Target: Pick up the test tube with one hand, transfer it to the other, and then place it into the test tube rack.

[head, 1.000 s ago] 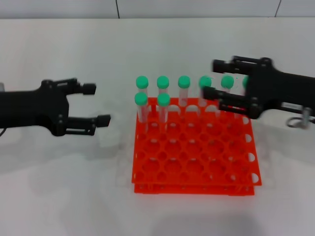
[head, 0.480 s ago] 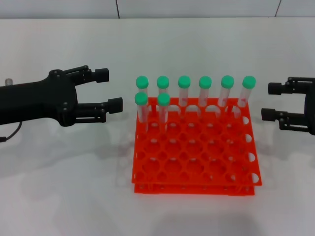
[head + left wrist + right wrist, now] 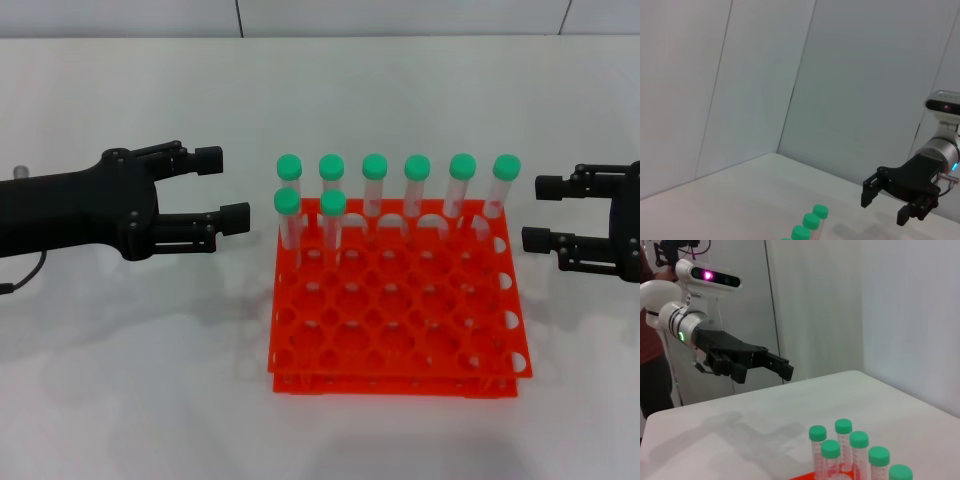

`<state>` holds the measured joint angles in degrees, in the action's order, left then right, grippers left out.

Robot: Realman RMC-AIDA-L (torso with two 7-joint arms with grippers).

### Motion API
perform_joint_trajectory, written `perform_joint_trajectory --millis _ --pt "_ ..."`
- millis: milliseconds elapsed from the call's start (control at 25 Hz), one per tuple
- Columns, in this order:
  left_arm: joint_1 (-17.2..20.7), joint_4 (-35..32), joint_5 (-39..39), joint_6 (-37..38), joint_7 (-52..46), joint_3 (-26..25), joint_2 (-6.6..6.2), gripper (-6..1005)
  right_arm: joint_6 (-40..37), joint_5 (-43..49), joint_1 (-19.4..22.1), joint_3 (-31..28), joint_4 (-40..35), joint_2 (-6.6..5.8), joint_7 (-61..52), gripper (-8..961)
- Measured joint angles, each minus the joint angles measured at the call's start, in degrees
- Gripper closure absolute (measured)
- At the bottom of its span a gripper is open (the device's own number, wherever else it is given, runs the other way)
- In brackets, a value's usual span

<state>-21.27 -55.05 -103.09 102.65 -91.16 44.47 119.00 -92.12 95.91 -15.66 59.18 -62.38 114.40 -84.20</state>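
The left pincer (image 3: 222, 186) is held wide open and empty, level with the green caps and just beside the far-left corner of the test tube rack (image 3: 395, 312). The right pincer (image 3: 541, 213) is likewise spread open, holding nothing, just off the rack's opposite side. Eight capped tubes stand upright in the rack; the test tube (image 3: 287, 216) nearest the left pincer sits in the second row. For a clean pick, the tube should be approached below its cap, gripped squarely, and lifted straight up so neighbours are not knocked. The worktop (image 3: 130, 380) is plain white; pale panelled walls are seen behind.
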Motion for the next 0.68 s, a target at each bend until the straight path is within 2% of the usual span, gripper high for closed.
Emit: perform_joint_trajectory --millis 680 --pt "-0.7 -0.3 -2.2 1.0 -1.2 0.4 -0.29 113 -0.3 0.6 -0.1 1.1 0.8 0.3 0.0 357"
